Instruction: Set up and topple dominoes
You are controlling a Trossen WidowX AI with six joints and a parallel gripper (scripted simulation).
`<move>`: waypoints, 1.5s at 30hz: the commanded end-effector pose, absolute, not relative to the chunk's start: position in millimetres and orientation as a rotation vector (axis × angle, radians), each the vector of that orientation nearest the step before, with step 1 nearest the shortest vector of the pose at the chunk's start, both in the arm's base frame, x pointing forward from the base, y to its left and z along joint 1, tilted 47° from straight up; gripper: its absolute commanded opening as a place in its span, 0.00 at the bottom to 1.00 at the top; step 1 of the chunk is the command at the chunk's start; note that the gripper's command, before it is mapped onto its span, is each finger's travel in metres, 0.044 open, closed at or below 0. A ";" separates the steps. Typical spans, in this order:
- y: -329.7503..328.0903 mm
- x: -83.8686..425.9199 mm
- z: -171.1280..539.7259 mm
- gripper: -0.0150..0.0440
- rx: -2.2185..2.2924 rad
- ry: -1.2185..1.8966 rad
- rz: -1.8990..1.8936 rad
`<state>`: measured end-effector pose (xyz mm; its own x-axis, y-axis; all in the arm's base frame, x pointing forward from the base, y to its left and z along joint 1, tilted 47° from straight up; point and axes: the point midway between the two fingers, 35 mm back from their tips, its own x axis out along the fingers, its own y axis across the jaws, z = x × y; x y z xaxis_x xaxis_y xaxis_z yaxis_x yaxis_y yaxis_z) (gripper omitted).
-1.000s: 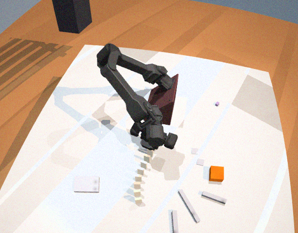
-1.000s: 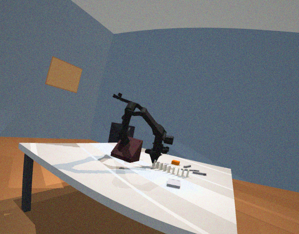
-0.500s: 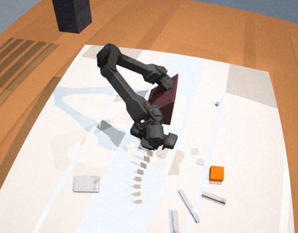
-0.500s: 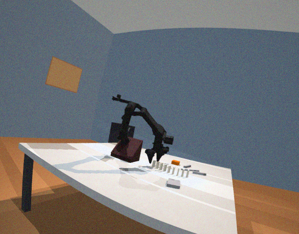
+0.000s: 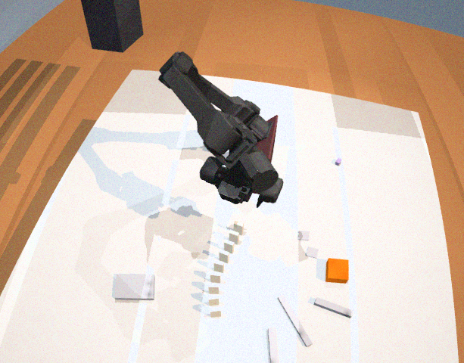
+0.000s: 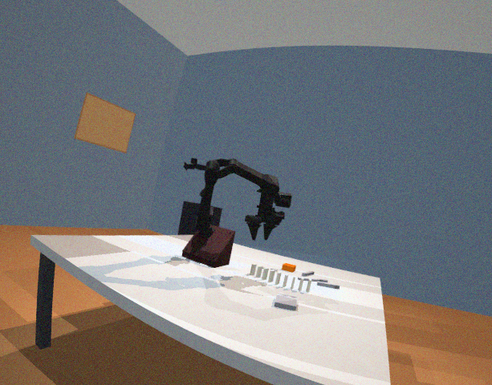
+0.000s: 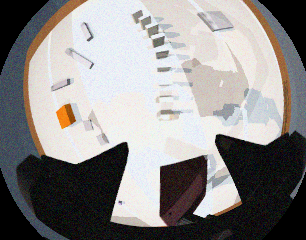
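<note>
A curved row of several thin pale dominoes (image 5: 218, 268) (image 6: 278, 278) (image 7: 162, 54) stands on the white table, evenly spaced as far as I can tell. The end domino nearest the robot base (image 5: 238, 228) (image 6: 253, 269) (image 7: 168, 115) is upright like the others. The end domino farthest from the base (image 5: 215, 313) (image 6: 308, 285) (image 7: 137, 16) is also upright. My gripper (image 6: 260, 239) (image 7: 173, 143) is wide open and empty, high above the table near the base end of the row, touching no domino. In the top view the hand hides one fingertip.
An orange block (image 5: 337, 270) (image 6: 288, 267) (image 7: 66, 116), two flat pale squares (image 5: 303, 235) (image 5: 312, 252) and several grey bars (image 5: 294, 321) (image 5: 332, 307) lie on one side. A flat grey block (image 5: 133, 286) (image 6: 286, 302) (image 7: 216, 20) lies on the other. A tiny purple piece (image 5: 338, 161) lies apart.
</note>
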<state>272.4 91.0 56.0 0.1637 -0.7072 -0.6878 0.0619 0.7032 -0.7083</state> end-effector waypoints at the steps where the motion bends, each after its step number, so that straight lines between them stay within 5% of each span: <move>1: 89.3 269.2 56.4 0.91 -0.649 1.345 -0.580; 16: 47.3 252.8 14.2 0.25 -1.569 1.861 0.550; 45: 43.4 250.6 10.4 0.25 -1.636 1.878 0.696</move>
<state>251.1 43.1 11.2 -0.1060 -0.7112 -0.6950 -0.9918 0.1261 0.0222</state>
